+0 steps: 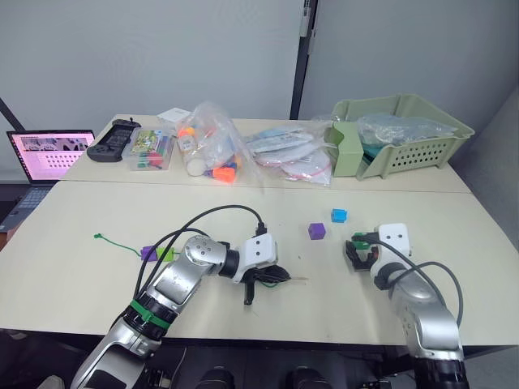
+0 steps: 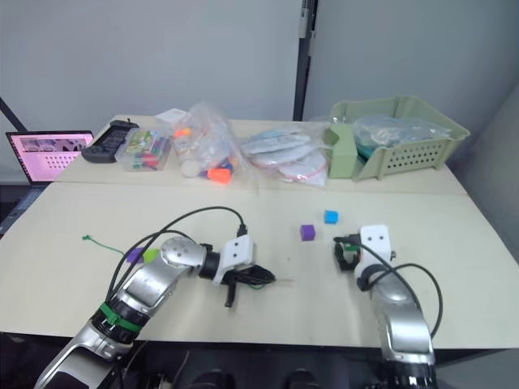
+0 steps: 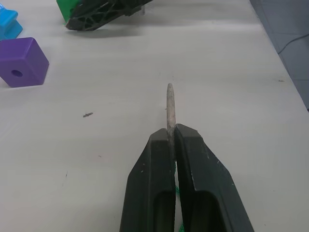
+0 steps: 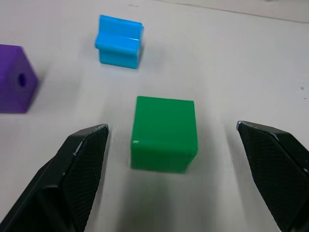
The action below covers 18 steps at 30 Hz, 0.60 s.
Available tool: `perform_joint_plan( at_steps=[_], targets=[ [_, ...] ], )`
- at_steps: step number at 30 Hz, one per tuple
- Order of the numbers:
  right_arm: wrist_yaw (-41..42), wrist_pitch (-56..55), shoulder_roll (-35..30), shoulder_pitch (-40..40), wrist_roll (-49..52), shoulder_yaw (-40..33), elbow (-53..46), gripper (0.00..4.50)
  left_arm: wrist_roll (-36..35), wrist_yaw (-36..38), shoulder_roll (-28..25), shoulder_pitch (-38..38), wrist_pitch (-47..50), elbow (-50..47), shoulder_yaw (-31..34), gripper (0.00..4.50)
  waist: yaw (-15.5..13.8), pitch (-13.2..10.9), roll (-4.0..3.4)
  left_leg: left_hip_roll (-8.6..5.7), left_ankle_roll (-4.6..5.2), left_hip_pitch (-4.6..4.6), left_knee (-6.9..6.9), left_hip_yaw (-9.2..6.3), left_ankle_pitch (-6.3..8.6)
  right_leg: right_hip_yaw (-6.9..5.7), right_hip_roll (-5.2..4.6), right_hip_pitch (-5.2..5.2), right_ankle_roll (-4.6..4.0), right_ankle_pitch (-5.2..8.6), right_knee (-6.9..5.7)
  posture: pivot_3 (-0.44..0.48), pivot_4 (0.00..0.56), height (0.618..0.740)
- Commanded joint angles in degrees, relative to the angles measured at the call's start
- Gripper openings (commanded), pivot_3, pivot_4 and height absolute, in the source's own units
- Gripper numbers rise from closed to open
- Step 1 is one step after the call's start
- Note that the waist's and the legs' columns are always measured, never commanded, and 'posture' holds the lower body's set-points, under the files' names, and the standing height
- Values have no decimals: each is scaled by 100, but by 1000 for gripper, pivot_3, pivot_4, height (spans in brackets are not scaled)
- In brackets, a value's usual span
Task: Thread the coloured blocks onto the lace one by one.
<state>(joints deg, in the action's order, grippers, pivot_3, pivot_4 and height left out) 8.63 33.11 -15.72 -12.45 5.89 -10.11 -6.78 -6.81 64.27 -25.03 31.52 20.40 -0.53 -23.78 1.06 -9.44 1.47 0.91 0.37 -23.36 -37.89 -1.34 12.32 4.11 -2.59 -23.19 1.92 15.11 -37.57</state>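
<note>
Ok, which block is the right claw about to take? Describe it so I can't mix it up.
Look at the near right of the table, where the right claw hangs open. The green block sits on the table between its fingers. The blue block and purple block lie beyond it; it alone is green.

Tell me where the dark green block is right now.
In the right wrist view the dark green block sits on the table between the right gripper's open fingers, untouched, with the blue block just beyond it.
</note>
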Motion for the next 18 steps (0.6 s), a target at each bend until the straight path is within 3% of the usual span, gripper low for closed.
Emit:
perform_joint_plan(
  at_steps=[1,9,13,18],
  targets=[
    [-84,-296,95,-95,67,-116,188,3964,-27,-69,1,54,36,-202,81,0,5,0,0,0,0,0,1,0,0,0,0,0,0,0,0,0,150,740],
    [-187,-374,295,-33,252,-184,-131,1249,-29,-108,-37,52,74,-204,94,0,-4,0,-1,-1,0,-1,1,-2,0,0,-2,1,0,0,0,0,150,740],
    [-382,-135,505,201,288,-92,-713,1201,-16,-113,-38,46,38,-177,81,0,4,1,-1,0,0,-2,2,-2,0,0,-2,-2,0,0,-1,0,150,740],
    [-872,908,1195,1267,263,835,-3018,1201,-3,-127,-29,53,-14,-105,89,0,7,2,-5,3,0,-6,10,-10,0,-3,2,-10,0,0,-9,0,150,740]
  ],
)
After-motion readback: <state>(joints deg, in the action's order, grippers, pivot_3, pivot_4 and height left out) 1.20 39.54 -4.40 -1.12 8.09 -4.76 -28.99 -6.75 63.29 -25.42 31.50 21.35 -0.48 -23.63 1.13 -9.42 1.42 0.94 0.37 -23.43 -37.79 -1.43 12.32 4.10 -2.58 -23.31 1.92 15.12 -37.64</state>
